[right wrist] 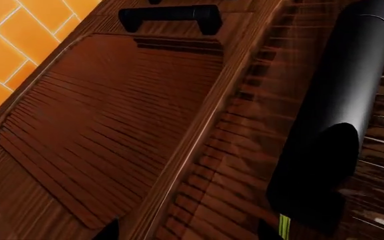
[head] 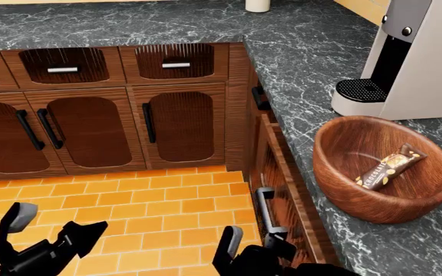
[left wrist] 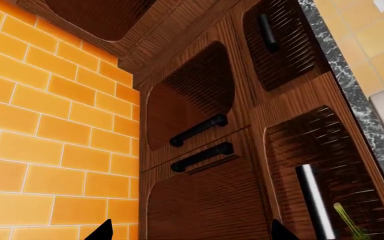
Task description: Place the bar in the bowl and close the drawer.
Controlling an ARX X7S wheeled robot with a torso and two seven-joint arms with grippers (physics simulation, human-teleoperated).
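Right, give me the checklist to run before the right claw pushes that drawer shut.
1. Dark brown chocolate bar lying inside the round reddish-brown wooden bowl: ok.
2. Bowl resting on the grey marbled counter, apart from the white coffee machine: ok.
3. Reddish-brown wood-grain drawer closed: not ok, it appears to stand out from the cabinet face.
4. Right claw open and empty, close to the drawer's black bar handle: ok.
5. Left claw open, over the orange tiled floor, clear of the drawer's path: ok.
6. Nothing poking above the drawer's sides: cannot tell.
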